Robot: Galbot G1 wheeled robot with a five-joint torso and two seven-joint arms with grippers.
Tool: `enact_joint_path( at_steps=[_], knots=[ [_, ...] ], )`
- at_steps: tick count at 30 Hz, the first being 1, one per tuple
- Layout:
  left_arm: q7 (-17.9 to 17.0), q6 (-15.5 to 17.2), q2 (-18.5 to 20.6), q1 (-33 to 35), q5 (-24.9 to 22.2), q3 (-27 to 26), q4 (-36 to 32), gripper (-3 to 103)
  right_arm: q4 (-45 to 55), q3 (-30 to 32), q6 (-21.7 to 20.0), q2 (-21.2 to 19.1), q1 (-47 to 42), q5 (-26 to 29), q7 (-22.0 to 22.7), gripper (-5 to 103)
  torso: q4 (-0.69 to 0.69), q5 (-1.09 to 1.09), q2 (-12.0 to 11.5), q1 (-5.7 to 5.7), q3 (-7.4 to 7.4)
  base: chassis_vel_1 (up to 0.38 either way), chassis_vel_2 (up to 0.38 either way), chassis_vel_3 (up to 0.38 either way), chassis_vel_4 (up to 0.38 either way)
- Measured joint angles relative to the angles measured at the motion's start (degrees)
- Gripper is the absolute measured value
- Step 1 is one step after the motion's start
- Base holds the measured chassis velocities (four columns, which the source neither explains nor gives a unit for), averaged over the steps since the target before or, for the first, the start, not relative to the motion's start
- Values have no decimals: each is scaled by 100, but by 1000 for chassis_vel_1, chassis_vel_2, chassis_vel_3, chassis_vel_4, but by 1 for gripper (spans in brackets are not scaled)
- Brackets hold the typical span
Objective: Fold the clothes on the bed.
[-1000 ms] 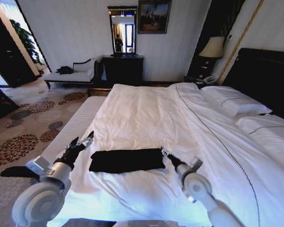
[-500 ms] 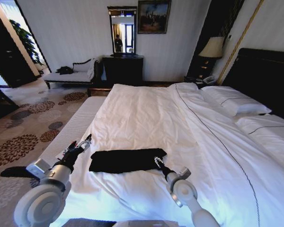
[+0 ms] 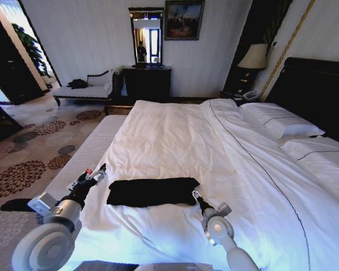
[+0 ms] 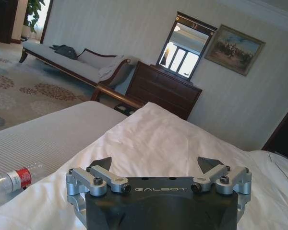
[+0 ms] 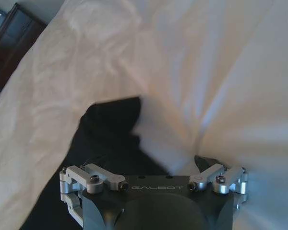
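Black fabric marks the clothes [image 3: 152, 191], a T-shirt folded into a long flat band lying across the near part of the bed [image 3: 175, 135], on the white duvet, with its long axis running from the robot's left to its right. No lettering can be made out on the exposed surface. In the right wrist view the garment [image 5: 105, 139] appears as a dark fold directly ahead of the camera, one corner pointing outward onto the sheet.

Right tool [image 3: 196, 195]: low over the duvet at the near right corner of the garment, at or just beside its edge; whether it touches the cloth cannot be told. In the right wrist view its fingers [image 5: 205, 163] stand apart, with nothing seen between them.

Left tool [image 3: 96, 172]: raised just beyond the left end of the garment, over the left edge of the bed and apart from the cloth. In the left wrist view its fingers [image 4: 102, 164] are spread wide, and nothing is held.

A clear plastic bottle with a red label [image 4: 12, 178] lies on the striped mattress edge beside the left tool. White pillows [image 3: 282, 121] rest at the far right, against a dark headboard [image 3: 311, 84].
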Motion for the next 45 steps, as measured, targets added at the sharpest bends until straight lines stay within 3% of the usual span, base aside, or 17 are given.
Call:
enact_joint_path(
  at_steps=[5, 7, 9, 13, 15, 19, 22, 28, 30, 33, 41, 45],
  knots=[
    [15, -28, -60, 8, 116, 46, 1, 100, -5, -126, 12, 99, 58, 141, -235, 103, 1, 1, -1, 0, 0, 0, 0, 0, 0],
    [22, -53, -94, 8, 181, 70, 2, 100, -73, -163, 57, 114, 116, 143, -339, 94, 2, 1, -1, 0, 0, 0, 0, 0, 0],
    [24, -60, -110, 10, 201, 83, 3, 100, -105, -169, 75, 115, 143, 143, -372, 94, 2, 1, -1, 0, 0, 0, 0, 0, 0],
    [32, -80, -157, 29, 239, 112, 3, 100, -210, -159, 179, 103, 207, 130, -461, 73, 3, 1, -1, 0, 1, 0, 0, 0, 0],
    [32, -85, -159, 32, 241, 111, 3, 100, -240, -156, 215, 102, 215, 108, -488, 73, 2, 1, -1, 0, 0, 0, 0, 0, 0],
    [37, -91, -169, 48, 258, 112, 3, 100, -308, -146, 378, 116, 231, 49, -626, 51, 2, 1, -1, 0, 1, 0, 0, 0, 0],
    [42, -92, -187, 55, 271, 126, 3, 100, -321, -143, 416, 137, 243, 47, -679, 45, 2, 1, -1, 0, 1, 0, 0, 0, 0],
    [47, -108, -256, 56, 297, 157, 3, 100, -347, -137, 481, 191, 271, 21, -799, 19, 2, 1, -1, 0, 1, 0, 0, 0, 0],
    [47, -111, -272, 56, 306, 168, 3, 100, -347, -128, 508, 191, 275, 20, -832, 19, 2, 1, -1, 0, 0, 0, 0, 0, 0],
    [47, -116, -324, 55, 360, 219, 3, 100, -382, -74, 690, 191, 286, -26, -991, 6, 3, 2, -1, 0, 1, 0, 0, 0, 0],
    [48, -121, -354, 45, 420, 265, 3, 100, -221, 226, 819, 51, 216, 34, -1080, 4, 3, 1, -1, 0, 1, 0, 0, 0, 0],
    [48, -126, -338, 49, 455, 291, 3, 100, -166, 628, 785, -362, 127, 36, -1042, 4, 2, 1, -1, 0, 0, 0, 0, 0, 0]
  ],
)
